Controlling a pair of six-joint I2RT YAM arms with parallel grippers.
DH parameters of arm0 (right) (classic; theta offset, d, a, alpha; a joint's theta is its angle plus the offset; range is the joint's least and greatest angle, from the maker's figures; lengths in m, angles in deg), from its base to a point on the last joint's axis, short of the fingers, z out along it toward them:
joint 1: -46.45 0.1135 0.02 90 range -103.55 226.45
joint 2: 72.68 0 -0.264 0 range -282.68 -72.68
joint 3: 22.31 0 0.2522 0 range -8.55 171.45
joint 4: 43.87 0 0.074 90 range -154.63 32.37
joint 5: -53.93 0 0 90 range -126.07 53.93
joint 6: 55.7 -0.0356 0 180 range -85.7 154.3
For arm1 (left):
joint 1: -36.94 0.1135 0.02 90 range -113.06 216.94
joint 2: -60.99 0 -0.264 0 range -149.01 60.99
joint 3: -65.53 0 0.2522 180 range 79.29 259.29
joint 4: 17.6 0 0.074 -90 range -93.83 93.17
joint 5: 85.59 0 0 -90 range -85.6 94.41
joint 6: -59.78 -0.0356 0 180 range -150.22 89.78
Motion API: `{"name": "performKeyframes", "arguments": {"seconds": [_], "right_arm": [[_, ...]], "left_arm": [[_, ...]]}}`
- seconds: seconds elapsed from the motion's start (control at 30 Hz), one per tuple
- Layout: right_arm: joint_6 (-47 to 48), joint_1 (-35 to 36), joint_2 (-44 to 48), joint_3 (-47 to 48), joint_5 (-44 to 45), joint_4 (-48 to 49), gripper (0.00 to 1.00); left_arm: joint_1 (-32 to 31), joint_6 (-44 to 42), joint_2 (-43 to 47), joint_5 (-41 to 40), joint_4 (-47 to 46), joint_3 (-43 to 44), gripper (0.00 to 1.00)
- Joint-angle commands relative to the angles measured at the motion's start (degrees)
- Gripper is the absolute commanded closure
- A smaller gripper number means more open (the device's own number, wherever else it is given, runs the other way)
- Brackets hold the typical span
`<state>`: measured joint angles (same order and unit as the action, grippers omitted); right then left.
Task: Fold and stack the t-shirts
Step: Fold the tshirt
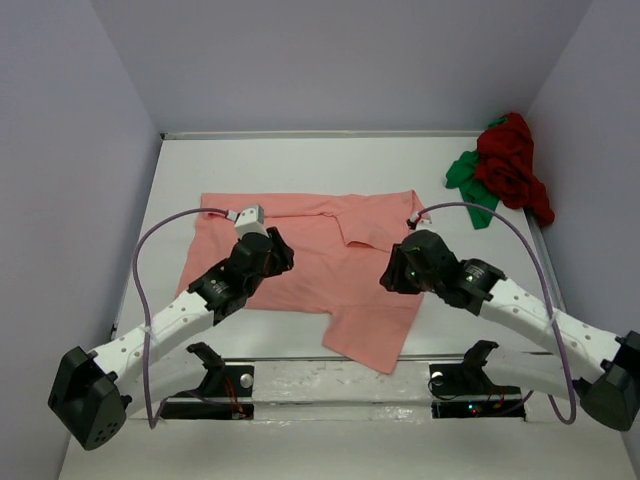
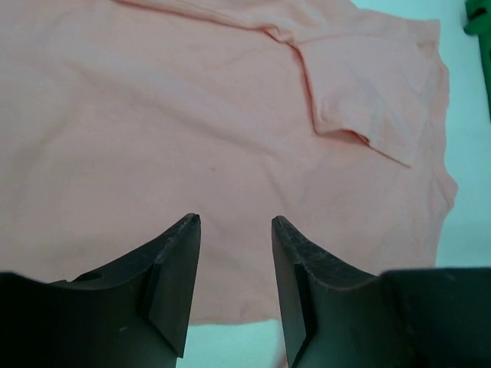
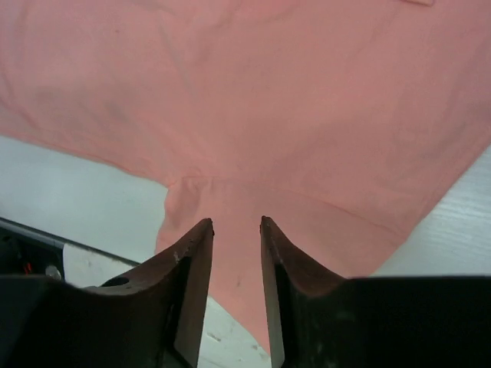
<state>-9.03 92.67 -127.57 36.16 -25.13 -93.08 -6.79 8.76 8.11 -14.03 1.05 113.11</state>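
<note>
The salmon-pink t-shirt [image 1: 320, 255] lies spread across the middle of the table, one sleeve folded in at the back right and one sleeve [image 1: 365, 335] pointing to the near edge. My left gripper [image 1: 278, 252] hovers over its left half, open and empty; in the left wrist view [image 2: 235, 222] the cloth [image 2: 192, 123] lies under the fingers near its hem. My right gripper [image 1: 393, 272] is open and empty over the near sleeve [image 3: 230, 207] in the right wrist view [image 3: 236, 225]. The dark red t-shirt [image 1: 512, 160] lies crumpled at the back right on the bright green one [image 1: 468, 180].
Grey walls close the table on the left, back and right. The arm mounts [image 1: 225, 385] and a clear strip sit along the near edge. Cables [image 1: 150, 260] loop over both arms. A bit of the green shirt [image 2: 479, 19] shows in the left wrist view.
</note>
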Motion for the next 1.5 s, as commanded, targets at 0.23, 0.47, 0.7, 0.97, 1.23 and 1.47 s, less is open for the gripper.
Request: {"name": "performKeyframes", "arguments": {"seconds": [0.23,0.47,0.7,0.97,1.23,1.47], "right_arm": [[8.35,-13.51,-13.12,3.72,-12.6,16.98,1.0],[10.55,-17.99,-26.21,5.74,-18.58,22.95,1.0],[10.81,-20.2,-40.27,8.81,-23.77,28.84,1.0],[11.16,-21.26,-45.39,11.19,-24.56,29.73,1.0],[11.25,-21.78,-49.16,13.12,-25.27,29.82,1.0],[11.6,-22.31,-49.7,13.65,-25.35,29.64,1.0]], "left_arm": [[12.43,-5.67,-11.71,13.07,-14.11,2.74,0.97],[16.65,-7.25,-22.43,17.29,-17.63,7.22,1.0],[19.55,-7.69,-30.95,22.56,-20.0,8.63,1.0],[21.48,-8.48,-35.97,24.23,-15.53,12.58,1.0],[22.54,-9.71,-44.57,28.45,-11.22,19.61,1.0],[22.63,-10.77,-50.2,26.44,-4.99,25.76,1.0]]}}
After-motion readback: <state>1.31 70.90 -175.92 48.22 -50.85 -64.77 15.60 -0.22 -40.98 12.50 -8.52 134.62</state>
